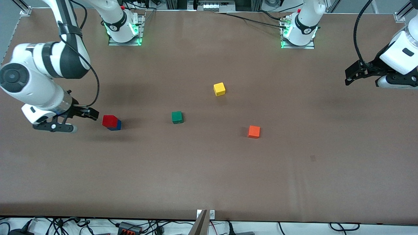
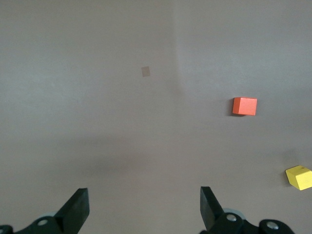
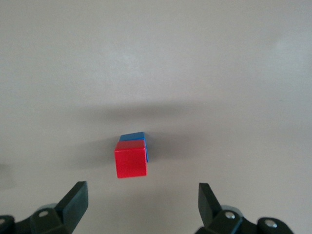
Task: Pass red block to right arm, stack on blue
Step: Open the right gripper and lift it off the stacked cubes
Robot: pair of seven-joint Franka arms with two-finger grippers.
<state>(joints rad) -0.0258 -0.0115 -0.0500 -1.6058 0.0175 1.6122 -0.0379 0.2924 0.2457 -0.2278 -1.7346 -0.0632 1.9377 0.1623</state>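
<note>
The red block (image 1: 109, 120) sits on top of the blue block (image 1: 117, 126) as a two-cube stack, toward the right arm's end of the table. In the right wrist view the red block (image 3: 130, 161) covers most of the blue block (image 3: 136, 137). My right gripper (image 1: 85, 121) (image 3: 141, 200) is open and empty. It hangs just beside the stack, apart from it, toward the right arm's end. My left gripper (image 1: 362, 81) (image 2: 144, 204) is open with nothing between its fingers. It waits over bare table at the left arm's end.
A green cube (image 1: 177, 117) lies mid-table. A yellow cube (image 1: 219, 88) (image 2: 299, 177) sits farther from the front camera. An orange cube (image 1: 253, 131) (image 2: 244, 106) lies toward the left arm's end. A small dark mark (image 1: 313, 158) shows on the brown table.
</note>
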